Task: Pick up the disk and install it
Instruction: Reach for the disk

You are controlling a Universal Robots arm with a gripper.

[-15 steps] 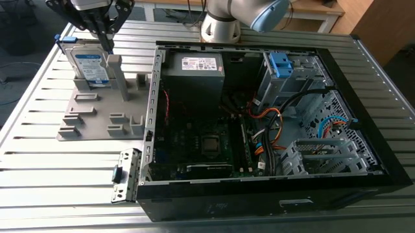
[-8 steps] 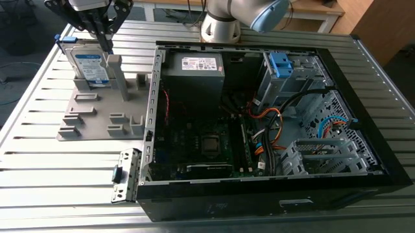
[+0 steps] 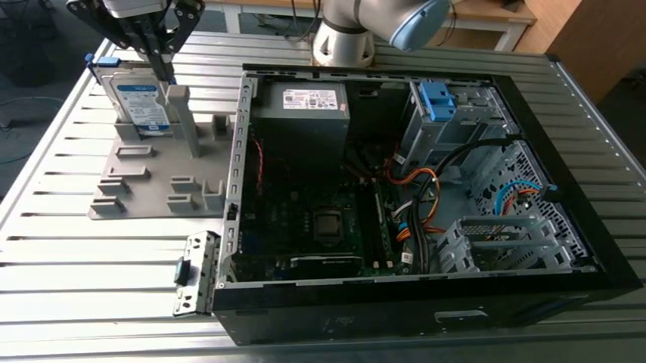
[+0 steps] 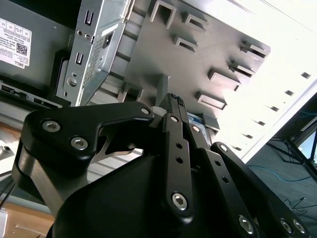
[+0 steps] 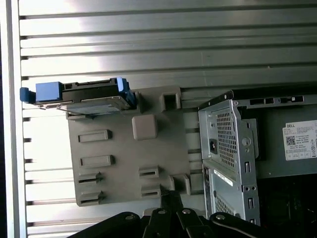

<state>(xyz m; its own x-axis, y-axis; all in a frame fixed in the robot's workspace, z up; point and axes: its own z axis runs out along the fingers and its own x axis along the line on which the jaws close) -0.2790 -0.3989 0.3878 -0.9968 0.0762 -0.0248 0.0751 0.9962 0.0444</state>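
The disk (image 3: 136,102) is standing upright on edge in a slot of the grey fixture plate (image 3: 141,178), which is lying flat on the slatted desk (image 3: 91,257) to the exterior view's left of the open computer case (image 3: 404,310). Its labelled face is turning toward the exterior camera. In the first wrist view the disk (image 5: 91,96) is showing edge-on as 1 thin bar, with the blue caddy tab sticking out at one end.

The gripper (image 3: 165,72) is hanging nose-down over the disk's top edge, at the end away from that blue tab and close beside a grey post of the fixture. Its 2 fingers are looking pressed together to a narrow point, and they are carrying nothing. Both wrist views are showing them the same way, pinched in the second wrist view (image 4: 173,98) and in the first wrist view (image 5: 171,196).

So the disk is lying just below the fingers and a little toward the exterior view's left. Its thin top edge is running away from them toward the tab. Whether the tips are touching that edge cannot be told.

Inside the case, a blue bracket (image 3: 436,102) is sitting in the drive cage, well apart from the disk.
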